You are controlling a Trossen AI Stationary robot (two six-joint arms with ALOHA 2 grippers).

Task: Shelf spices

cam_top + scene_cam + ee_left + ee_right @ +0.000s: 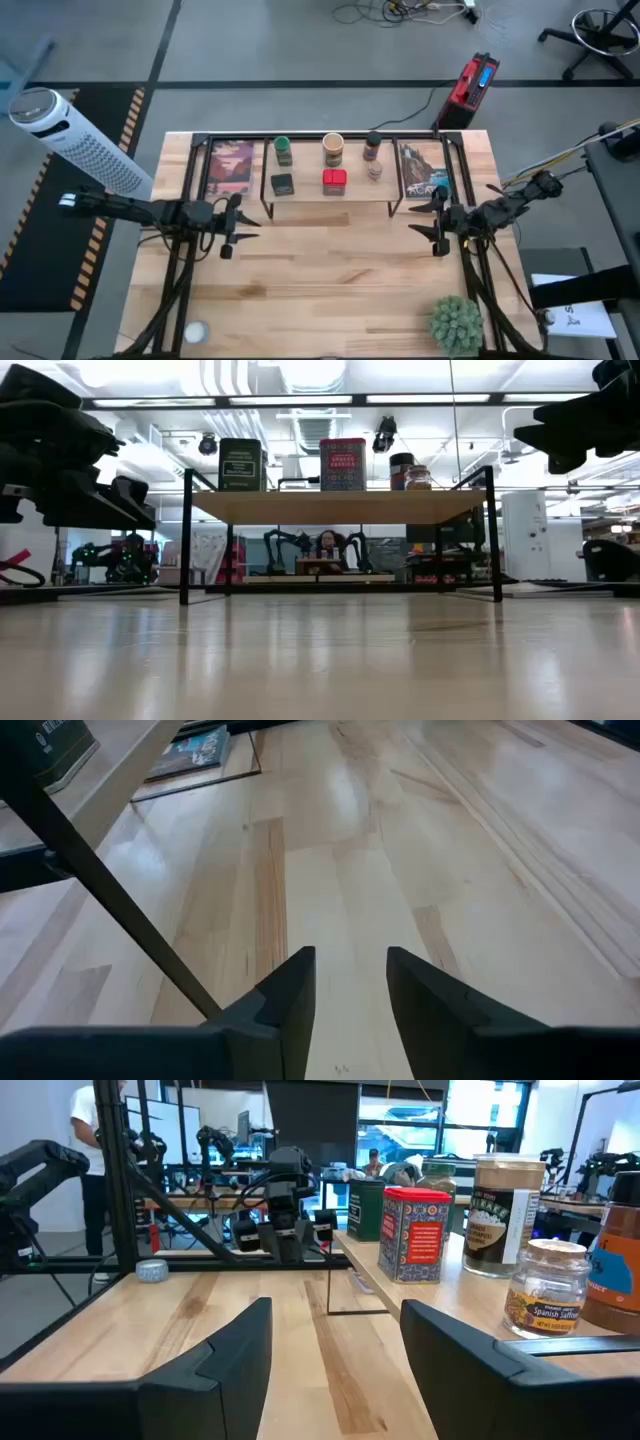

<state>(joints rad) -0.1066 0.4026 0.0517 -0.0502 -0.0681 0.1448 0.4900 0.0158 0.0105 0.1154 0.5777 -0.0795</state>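
Note:
All six spices stand on the shelf [330,195], a low wood plank on black legs at the table's far middle. In the back row are the green-lidded jar [283,150], the tan round jar [333,149] and the dark-capped brown bottle [372,146]. In front of them are the black box [282,184], the red tin [334,180] and the tiny clear jar [375,170]. My left gripper [235,225] hovers open [350,990] near the shelf's left end. My right gripper [432,220] hovers open [335,1350] near its right end, with the red tin [415,1235] and the clear jar [548,1290] close by.
Two flat picture cards [232,165] [424,168] flank the shelf. A green spiky plant [455,322] sits at the table's near right corner, and a small white round object [195,330] near the left. Bare tabletop [330,270] lies between the arms.

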